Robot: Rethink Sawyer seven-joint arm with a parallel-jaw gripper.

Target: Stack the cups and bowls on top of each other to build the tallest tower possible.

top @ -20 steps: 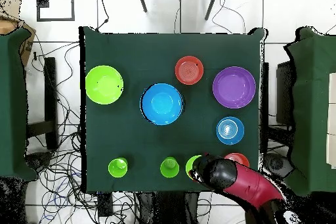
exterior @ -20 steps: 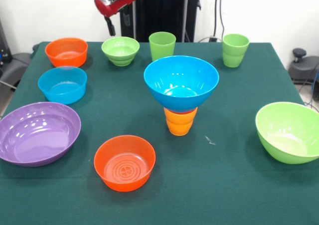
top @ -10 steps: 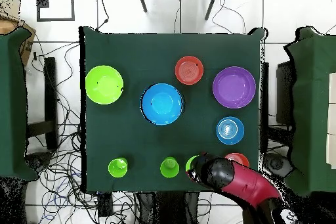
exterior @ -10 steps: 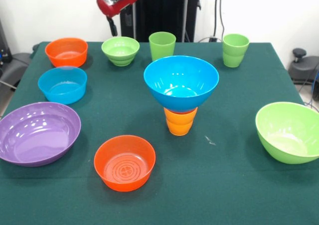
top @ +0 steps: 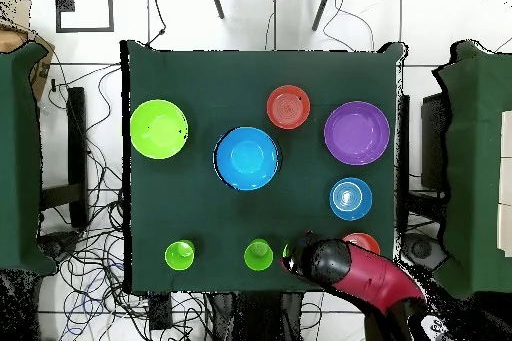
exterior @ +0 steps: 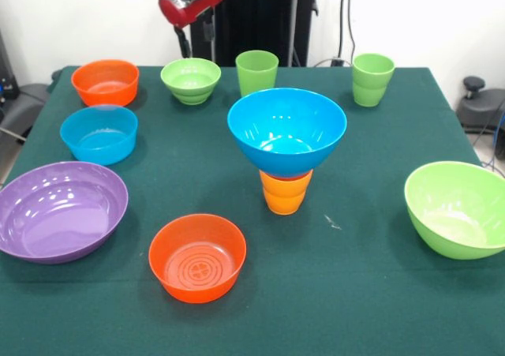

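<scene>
The tower stands mid-table: a blue bowl (exterior: 286, 130) sits upright on stacked orange cups (exterior: 286, 191); from overhead only the blue bowl (top: 247, 157) shows. My gripper (exterior: 195, 39) hangs open and empty above the small lime green bowl (exterior: 190, 80) at the table's far side. In the overhead view the red arm (top: 350, 275) covers most of that bowl (top: 289, 253). A green cup (exterior: 256, 72) stands next to it, and another green cup is further right.
An orange bowl (exterior: 105, 82), a light blue bowl (exterior: 99, 133) and a purple bowl (exterior: 59, 210) line the left side. Another orange bowl (exterior: 197, 256) sits at the front. A large lime green bowl (exterior: 458, 207) is at the right edge.
My gripper has drifted a little to the right in the front view. The bowls and cups have not moved.
</scene>
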